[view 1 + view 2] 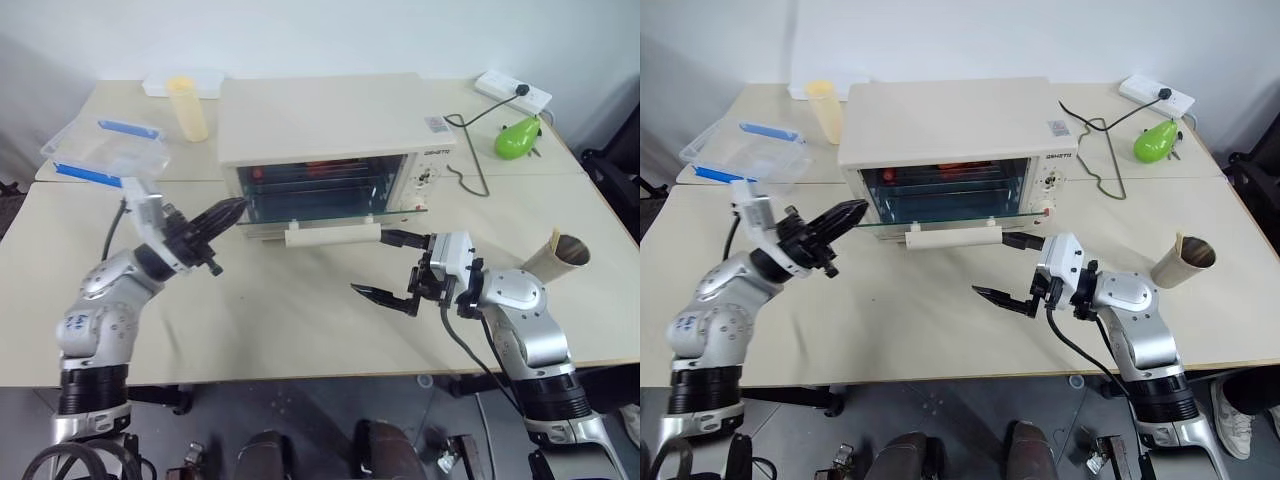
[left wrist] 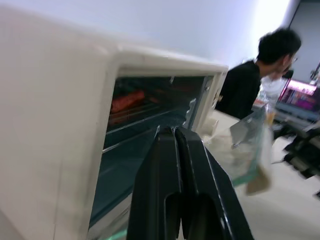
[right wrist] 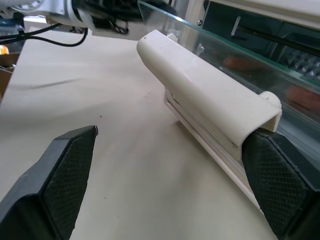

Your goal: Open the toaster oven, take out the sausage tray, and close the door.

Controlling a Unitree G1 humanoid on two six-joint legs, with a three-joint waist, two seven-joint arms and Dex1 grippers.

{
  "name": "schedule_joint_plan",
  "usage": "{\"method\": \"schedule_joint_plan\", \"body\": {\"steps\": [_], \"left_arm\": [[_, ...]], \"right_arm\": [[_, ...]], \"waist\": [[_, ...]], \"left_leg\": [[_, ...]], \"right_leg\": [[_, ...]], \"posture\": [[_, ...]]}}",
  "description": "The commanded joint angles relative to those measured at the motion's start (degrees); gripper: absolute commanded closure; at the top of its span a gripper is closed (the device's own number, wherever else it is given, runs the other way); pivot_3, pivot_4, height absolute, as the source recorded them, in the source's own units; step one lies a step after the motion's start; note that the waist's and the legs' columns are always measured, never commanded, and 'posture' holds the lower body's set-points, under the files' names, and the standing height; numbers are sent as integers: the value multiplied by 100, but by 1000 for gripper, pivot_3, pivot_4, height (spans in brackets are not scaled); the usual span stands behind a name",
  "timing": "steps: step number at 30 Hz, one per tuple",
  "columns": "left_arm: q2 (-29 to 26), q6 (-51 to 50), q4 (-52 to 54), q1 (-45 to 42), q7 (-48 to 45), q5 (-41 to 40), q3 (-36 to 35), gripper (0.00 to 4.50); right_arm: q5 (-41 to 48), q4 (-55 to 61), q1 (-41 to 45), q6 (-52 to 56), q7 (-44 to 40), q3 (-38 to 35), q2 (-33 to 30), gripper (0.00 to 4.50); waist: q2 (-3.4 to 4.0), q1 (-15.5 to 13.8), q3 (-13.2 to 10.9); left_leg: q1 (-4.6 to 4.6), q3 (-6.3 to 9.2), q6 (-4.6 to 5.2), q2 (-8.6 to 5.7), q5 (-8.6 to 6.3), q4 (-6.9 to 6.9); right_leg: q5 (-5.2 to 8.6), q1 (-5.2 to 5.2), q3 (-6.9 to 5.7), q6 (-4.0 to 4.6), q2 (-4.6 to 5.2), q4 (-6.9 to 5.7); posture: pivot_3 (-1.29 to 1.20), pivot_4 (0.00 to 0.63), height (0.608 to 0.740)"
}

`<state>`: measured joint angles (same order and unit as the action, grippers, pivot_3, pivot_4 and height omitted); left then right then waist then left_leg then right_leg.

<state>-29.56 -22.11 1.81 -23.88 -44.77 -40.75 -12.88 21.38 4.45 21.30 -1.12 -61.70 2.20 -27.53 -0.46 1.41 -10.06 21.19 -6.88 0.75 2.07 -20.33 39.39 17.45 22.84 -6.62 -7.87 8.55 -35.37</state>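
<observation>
Both arms are silver-grey metal with rounded, bulbous segments and black ribbed collars near the shoulders. The left arm (image 1: 100, 315) carries small blue markings on its casing. A white boxy module sits at each wrist, with black cables looping beside it. The left gripper (image 1: 228, 211) and right gripper (image 1: 385, 265) have black, tapered fingers (image 3: 60, 177) with cross-hatched pads.

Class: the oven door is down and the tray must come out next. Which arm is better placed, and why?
Probably the right. The left arm's shut gripper points at the oven mouth's left corner, but must open first. The right gripper, open, sits beside the door handle's end, outside the opening.
</observation>
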Motion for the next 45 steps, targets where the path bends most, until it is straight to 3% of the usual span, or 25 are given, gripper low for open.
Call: {"method": "schedule_joint_plan", "body": {"steps": [1,7,13,17,23,25,29,33,36,40,45], "left_arm": [[-10,134,33,12,-382,229,293,4456],[-21,315,-56,205,-685,596,575,4456],[-13,845,-328,435,-645,1375,887,4456],[29,966,-214,818,-546,1574,893,4456],[32,1166,-112,1165,-336,1862,919,4456],[114,1211,-104,1225,-192,1813,826,4456],[299,1647,0,1491,-28,1645,452,3604],[394,1979,481,1997,-119,1186,-103,2333],[363,1929,686,2226,-77,1110,-239,1414],[520,1879,1057,2460,255,906,-532,178],[502,1834,1475,2542,430,958,-500,11]], "right_arm": [[-24,244,-261,-95,57,-119,-162,0],[-15,521,-1402,-164,373,-841,-639,0],[-144,312,-2807,-462,683,-2141,-1151,0],[-477,534,-2346,-474,1253,-2178,-1264,0],[-1112,1286,-1103,1514,2159,-1033,-1153,0],[-1241,1289,-535,1514,2246,-542,-880,0],[-2657,421,600,478,2851,567,-381,0],[-4158,-669,1487,-68,3807,1491,72,0],[-4601,-1244,1901,-149,4028,1783,297,0],[-5501,-2554,2882,-680,5114,2257,776,0],[-5948,-3259,3267,-613,5680,2384,987,0]], "waist": [[0,0,0],[-1,-136,-1],[-1,-211,-1],[0,-105,-1],[10,-78,5],[10,-118,5],[14,-92,3],[10,-79,3],[9,-90,3],[9,54,3],[10,70,3]], "left_leg": [[1,0,0,0,0,-1],[4,0,0,-3,0,0],[0,-3,5,-3,2,12],[-9,-7,6,3,3,11],[-14,3,-4,20,4,12],[-8,2,-5,17,3,13],[-5,-1,-4,16,3,20],[4,2,-7,19,1,20],[16,8,-7,16,1,20],[16,9,-6,17,1,22],[13,13,-10,51,1,21]], "right_leg": [[0,0,-5,0,0,0],[0,-2,-5,0,3,4],[0,-28,-8,0,2,35],[0,-26,2,0,1,39],[2,-14,-4,6,-3,0],[2,-6,-3,5,1,-3],[2,-5,-4,6,1,-3],[2,4,-13,6,4,-9],[2,11,-24,5,8,-13],[2,11,-28,5,10,-16],[4,11,-41,9,4,-28]], "posture": [[0,150,740],[0,150,740],[0,150,740],[0,150,740],[0,150,740],[0,150,740],[0,150,740],[0,150,740],[0,150,740],[0,150,740],[0,150,740]]}}
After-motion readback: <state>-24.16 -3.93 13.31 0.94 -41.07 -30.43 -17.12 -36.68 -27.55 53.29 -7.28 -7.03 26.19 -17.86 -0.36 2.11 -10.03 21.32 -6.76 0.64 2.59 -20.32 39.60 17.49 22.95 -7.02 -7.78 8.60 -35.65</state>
